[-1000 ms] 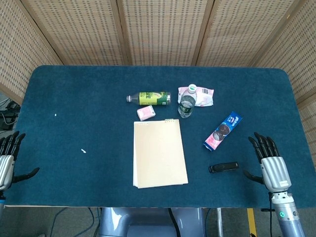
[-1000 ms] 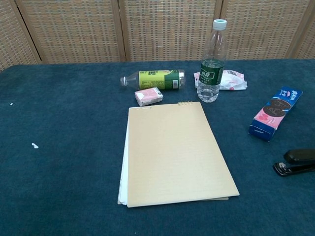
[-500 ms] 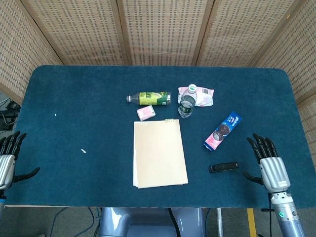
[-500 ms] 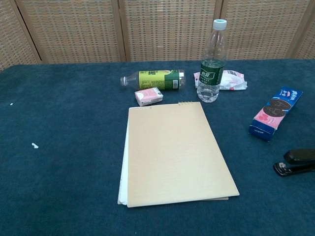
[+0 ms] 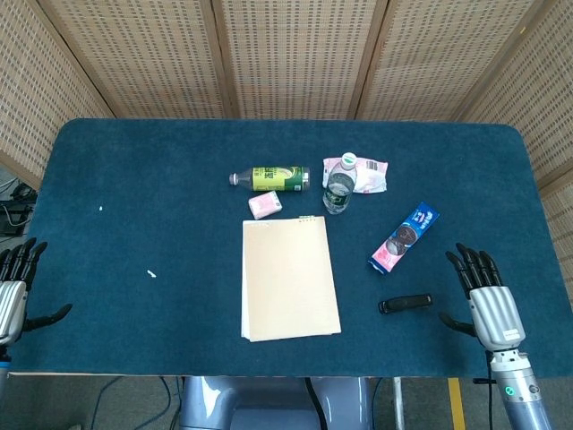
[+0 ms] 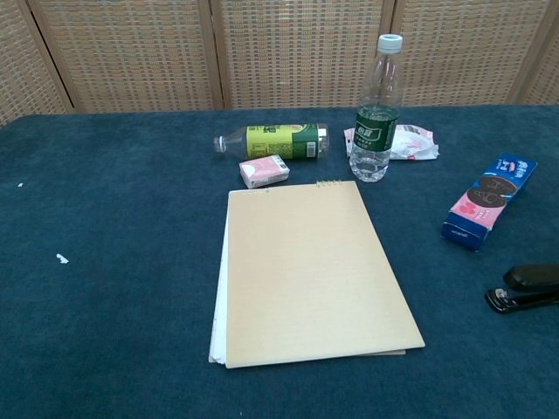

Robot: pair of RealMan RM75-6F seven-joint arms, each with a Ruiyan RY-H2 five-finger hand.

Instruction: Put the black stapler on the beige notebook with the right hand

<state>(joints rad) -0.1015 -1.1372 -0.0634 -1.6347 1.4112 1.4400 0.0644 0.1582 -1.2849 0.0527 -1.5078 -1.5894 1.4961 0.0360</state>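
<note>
The black stapler [image 5: 405,304] [image 6: 525,289] lies flat on the blue table near its front right edge. The beige notebook [image 5: 289,278] [image 6: 307,270] lies closed in the middle of the table, to the stapler's left. My right hand [image 5: 484,296] hovers at the front right corner, a short way right of the stapler, fingers spread and holding nothing. My left hand [image 5: 12,289] sits at the front left edge, fingers apart and empty. Neither hand shows in the chest view.
A blue cookie box [image 5: 405,236] lies just behind the stapler. Behind the notebook are an upright water bottle [image 5: 338,186], a green bottle on its side [image 5: 271,177], a small pink pack [image 5: 264,205] and a white-pink wrapper [image 5: 367,174].
My right hand has drifted slightly left toward the stapler. Nothing else has moved.
</note>
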